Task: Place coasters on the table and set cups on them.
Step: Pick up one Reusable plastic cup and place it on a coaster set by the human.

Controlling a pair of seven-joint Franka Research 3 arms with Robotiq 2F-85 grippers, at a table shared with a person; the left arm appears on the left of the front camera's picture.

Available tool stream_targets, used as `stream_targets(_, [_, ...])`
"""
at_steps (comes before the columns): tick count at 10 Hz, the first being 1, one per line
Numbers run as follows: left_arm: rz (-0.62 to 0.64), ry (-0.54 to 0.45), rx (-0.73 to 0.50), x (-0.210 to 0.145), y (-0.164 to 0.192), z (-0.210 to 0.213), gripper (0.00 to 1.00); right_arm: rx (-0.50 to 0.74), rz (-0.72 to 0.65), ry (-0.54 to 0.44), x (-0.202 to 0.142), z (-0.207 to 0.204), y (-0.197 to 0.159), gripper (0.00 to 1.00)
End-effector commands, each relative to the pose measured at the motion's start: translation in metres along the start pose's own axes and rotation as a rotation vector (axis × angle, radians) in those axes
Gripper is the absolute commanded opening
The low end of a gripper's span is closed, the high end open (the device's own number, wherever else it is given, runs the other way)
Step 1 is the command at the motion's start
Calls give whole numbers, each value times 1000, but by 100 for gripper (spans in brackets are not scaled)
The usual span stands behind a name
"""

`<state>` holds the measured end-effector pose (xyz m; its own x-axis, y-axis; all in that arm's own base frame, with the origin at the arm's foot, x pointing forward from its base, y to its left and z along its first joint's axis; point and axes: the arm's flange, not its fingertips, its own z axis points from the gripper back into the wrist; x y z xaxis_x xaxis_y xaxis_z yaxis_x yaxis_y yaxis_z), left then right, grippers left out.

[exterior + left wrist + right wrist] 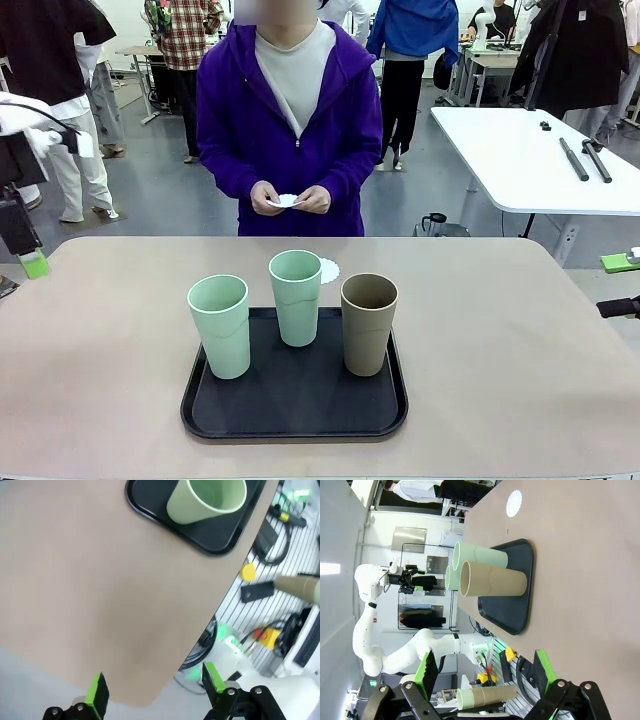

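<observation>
"On the black tray (295, 425) at mid-surface (500, 340) stand all three cups: the left mint cup (220, 325), the middle mint cup (296, 297) and the brown cup (369, 323). One coaster (329, 270) lies flat just behind the tray. The person's hands (290, 199) hold a small white piece, likely another."

"How would they handle?"

"The cups look light, stiff and matte, so a claw could take one around the wall, below the rim. The coaster looks like thin, limp paper — awkward to pinch off a flat top."

"And room?"

"There is bare surface on either side of the tray, but the cups stand close together and the tray's lip needs clearing. The left claw (155, 687) and right claw (485, 670) hang empty, jaws spread wide — each near a side edge."
</observation>
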<state>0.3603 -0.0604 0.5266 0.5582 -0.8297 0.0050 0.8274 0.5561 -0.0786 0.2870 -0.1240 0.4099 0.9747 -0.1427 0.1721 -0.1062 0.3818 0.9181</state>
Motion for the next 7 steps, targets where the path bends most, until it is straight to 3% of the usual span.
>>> stream_targets(1, [-84, 43, 77, 26, -9, -7, 100, 22, 6, -10, 3, -1, 0, 100])
stream_targets(3, [-138, 47, 108, 40, -20, -32, 100, 22, 6, -10, 3, -1, 0, 100])
stream_targets(4, [-105, 55, 52, 31, -18, -11, 100, 22, 6, -10, 3, -1, 0, 100])
stream_targets(7, [-105, 55, 52, 31, -18, -11, 100, 22, 6, -10, 3, -1, 0, 100])
